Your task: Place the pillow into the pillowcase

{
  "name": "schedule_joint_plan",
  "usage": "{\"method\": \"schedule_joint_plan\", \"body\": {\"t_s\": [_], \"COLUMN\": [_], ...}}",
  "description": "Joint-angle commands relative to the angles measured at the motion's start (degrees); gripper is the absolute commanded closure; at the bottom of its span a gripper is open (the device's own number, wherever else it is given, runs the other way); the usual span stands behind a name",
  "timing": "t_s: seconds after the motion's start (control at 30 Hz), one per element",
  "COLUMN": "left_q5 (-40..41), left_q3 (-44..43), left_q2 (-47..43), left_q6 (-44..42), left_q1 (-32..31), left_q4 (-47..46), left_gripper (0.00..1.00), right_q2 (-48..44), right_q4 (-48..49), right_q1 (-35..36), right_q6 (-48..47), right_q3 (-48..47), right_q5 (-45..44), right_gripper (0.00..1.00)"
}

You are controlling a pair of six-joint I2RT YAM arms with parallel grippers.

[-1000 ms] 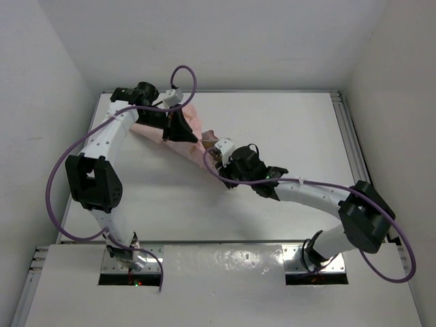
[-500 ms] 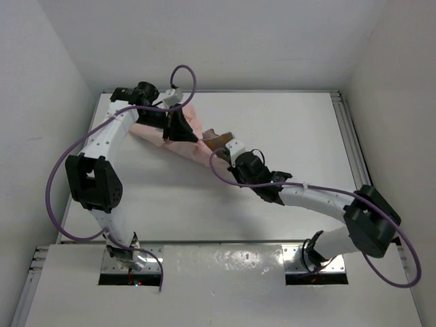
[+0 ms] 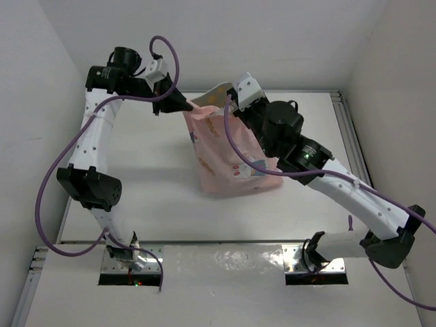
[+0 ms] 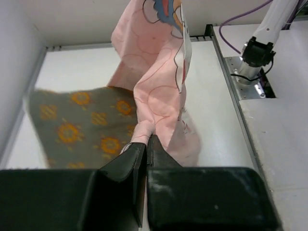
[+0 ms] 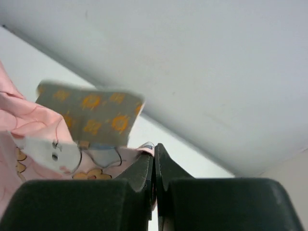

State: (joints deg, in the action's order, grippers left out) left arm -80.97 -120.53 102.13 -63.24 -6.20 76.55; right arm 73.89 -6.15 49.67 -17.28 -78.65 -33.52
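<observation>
The left claw (image 3: 184, 107) and right claw (image 3: 230, 103), each clamped shut on the pillowcase (image 3: 228, 157).
They pinch its top edge at opposite ends, and it hangs below them. The blurred pillow (image 4: 82, 120) shows beside its upper folds.

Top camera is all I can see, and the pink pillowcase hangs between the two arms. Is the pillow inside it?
Observer: Not fully. In the left wrist view a large part of the pillow, grey with orange flowers, shows bare beside the pillowcase.
Operator: What is the left hand pinching?
Observer: The left gripper is shut on a fold of the pillowcase.
Operator: And the right one?
Observer: The right wrist view shows the right gripper shut on the pillowcase's edge, and a pillow corner pokes out above the pink.
</observation>
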Motion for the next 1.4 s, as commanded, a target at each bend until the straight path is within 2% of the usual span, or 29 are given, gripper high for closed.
{"method": "schedule_joint_plan", "body": {"t_s": [0.0, 0.07, 0.17, 0.27, 0.33, 0.4, 0.47, 0.5, 0.53, 0.57, 0.6, 0.63, 0.67, 0.7, 0.77, 0.83, 0.87, 0.93, 1.0, 1.03, 1.07, 1.1, 1.13, 1.17, 1.2, 1.3, 1.33, 1.37], "left_q5": [-11.9, -12.0, -11.8, -11.8, -11.8, -11.8, -11.7, -11.6, -10.7, -2.7, 7.3, 22.7, 23.7, 23.2, 23.3, 24.5, 27.2, 30.9, 32.7, 37.4, 40.2, 43.3, 50.0, 52.6, 55.0, 60.0, 60.7, 60.5], "left_q3": [-8.6, -13.4, -13.0, -4.9, -1.1, -3.8, -12.7, -16.2, -19.4, -19.0, -17.4, -15.4, -14.7, -13.2, -10.4, -7.3, -6.6, -5.7, -9.8, -12.4, -16.7, -17.5, -17.5, -15.8, -14.1, -3.3, -1.8, -3.5], "left_q2": [0.8, 1.1, 0.5, -0.1, 0.4, 2.5, 4.6, 5.1, 5.0, 2.7, 1.4, 0.5, 0.8, 1.2, 2.2, 1.9, 1.5, 1.3, 1.6, 1.8, 1.6, 1.3, -0.2, -1.1, -1.8, -4.6, -4.5, -4.0], "left_q6": [1.7, 2.2, 2.6, 0.5, -0.4, -0.5, 0.6, 3.3, 9.3, 31.7, 46.8, 65.6, 73.0, 78.9, 86.4, 84.8, 80.3, 76.1, 75.7, 74.6, 73.4, 70.1, 68.4, 66.5, 63.6, 59.0, 59.3, 60.0], "left_q1": [0.7, 1.2, 2.9, 4.7, 5.8, 6.2, 7.8, 8.3, 8.3, 6.8, 5.2, 5.1, 7.8, 8.7, 9.3, 8.2, 6.8, 4.5, 4.2, 4.3, 4.2, 4.1, 3.5, 3.1, 2.8, 2.7, 4.2, 5.1], "left_q4": [-1.1, -1.5, -3.2, -3.2, -2.5, -1.1, -1.3, -6.2, -13.5, -23.0, -46.0, -51.5, -62.7, -67.8, -70.9, -66.8, -61.2, -57.5, -56.5, -54.5, -53.4, -52.4, -50.1, -48.7, -47.2, -43.3, -42.5, -42.2], "left_gripper": [1.00, 1.00, 1.00, 1.00, 1.00, 1.00, 1.00, 1.00, 1.00, 1.00, 1.00, 1.00, 1.00, 1.00, 1.00, 1.00, 1.00, 1.00, 1.00, 1.00, 1.00, 1.00, 1.00, 1.00, 1.00, 1.00, 1.00, 1.00], "right_q2": [-0.2, -1.0, -3.1, -5.8, -6.1, -5.6, -5.2, -4.9, -4.7, -4.6, -4.5, -4.5, -4.5, -5.1, -5.6, -5.4, -4.8, -2.0, 0.4, 2.3, 3.2, 4.0, 5.2, 5.2, 4.8, 1.6, 1.9, 2.7], "right_q4": [4.0, 5.6, 5.7, 5.8, 7.6, 6.8, 7.2, 7.7, 8.3, 9.1, 9.1, 9.0, 8.9, 8.9, 9.1, 8.3, 7.3, 4.7, 1.0, -1.9, -2.8, -3.4, -4.5, -4.7, -4.7, -4.0, -4.6, -5.6], "right_q1": [1.5, 1.4, 1.2, 1.2, 1.2, 1.4, 1.4, 1.3, 1.2, 1.0, 1.0, 0.9, 0.9, 0.9, 0.7, 0.4, -0.2, -2.5, -5.0, -7.4, -8.1, -8.6, -8.6, -8.5, -8.4, -9.8, -10.6, -11.3], "right_q6": [-10.0, -11.5, -9.3, -4.6, -3.8, -4.5, -7.5, -8.8, -10.0, -12.0, -12.3, -12.2, -11.6, -10.5, -6.8, -2.8, -2.5, -1.6, 0.6, 2.9, 4.0, 4.4, 4.4, 4.6, 6.0, 10.0, 10.9, 11.7], "right_q3": [-6.2, -5.7, -0.7, 7.8, 9.3, 5.8, 0.5, -1.3, -2.7, -5.5, -6.8, -8.3, -8.4, -8.1, -4.3, -0.7, 2.3, 1.5, -4.8, -12.9, -16.9, -20.6, -26.1, -27.2, -27.1, -16.0, -11.0, -10.6], "right_q5": [-2.8, -3.0, -3.9, -4.1, -4.7, -4.9, -4.7, -4.7, -4.7, -4.5, -4.3, -3.8, -2.8, -2.4, -1.8, -2.1, -2.2, -2.6, 0.0, 1.8, 3.3, 5.1, 5.9, 6.8, 8.2, 9.6, 9.7, 9.7], "right_gripper": [1.00, 1.00, 1.00, 1.00, 1.00, 1.00, 1.00, 1.00, 1.00, 1.00, 1.00, 1.00, 1.00, 1.00, 1.00, 1.00, 1.00, 1.00, 1.00, 1.00, 1.00, 1.00, 1.00, 1.00, 1.00, 1.00, 1.00, 1.00]}}
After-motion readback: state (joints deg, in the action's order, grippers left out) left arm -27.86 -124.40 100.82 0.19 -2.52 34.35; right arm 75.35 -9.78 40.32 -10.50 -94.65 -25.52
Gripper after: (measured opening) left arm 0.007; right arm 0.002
